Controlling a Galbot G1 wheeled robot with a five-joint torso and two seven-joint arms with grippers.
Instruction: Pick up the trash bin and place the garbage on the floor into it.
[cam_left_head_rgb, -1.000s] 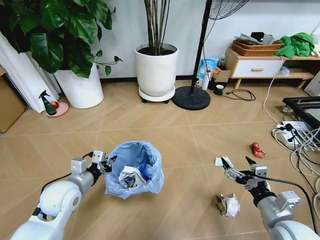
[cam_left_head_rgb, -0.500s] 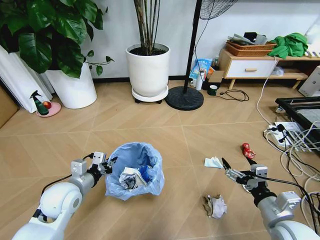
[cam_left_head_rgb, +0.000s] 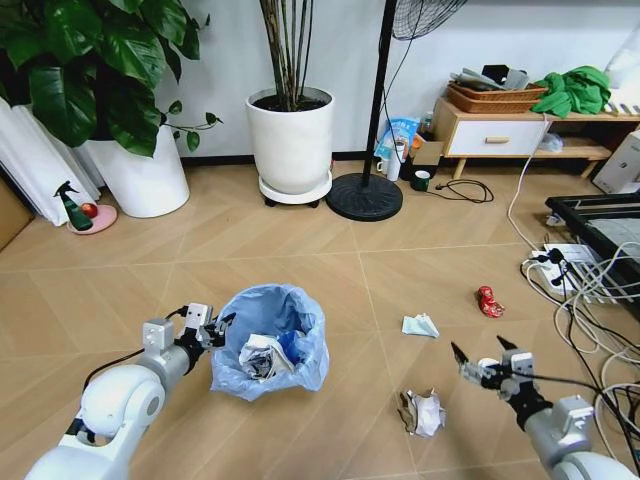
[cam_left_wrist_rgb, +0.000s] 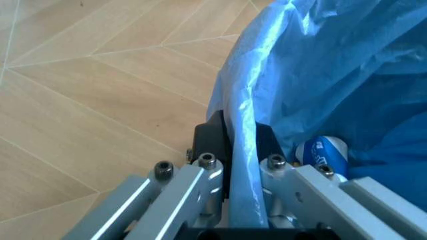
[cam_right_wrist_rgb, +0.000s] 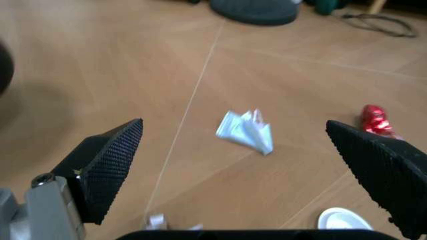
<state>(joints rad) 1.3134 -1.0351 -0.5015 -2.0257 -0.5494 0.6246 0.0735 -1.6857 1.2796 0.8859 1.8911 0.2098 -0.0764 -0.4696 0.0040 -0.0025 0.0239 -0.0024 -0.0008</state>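
Left end effector (cam_left_head_rgb: 212, 327) is clamped on the rim of the bin (cam_left_head_rgb: 268, 341), which sits low over the floor (cam_left_head_rgb: 330, 270) and already holds paper and a can. Right end effector (cam_left_head_rgb: 482, 360) hangs wide open near the white wad (cam_left_head_rgb: 420, 325). A crumpled wad (cam_left_head_rgb: 422, 412) and red wrapper (cam_left_head_rgb: 488, 301) remain

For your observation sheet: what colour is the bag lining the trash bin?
Light blue; the trash bin bag shows best in the left wrist view.
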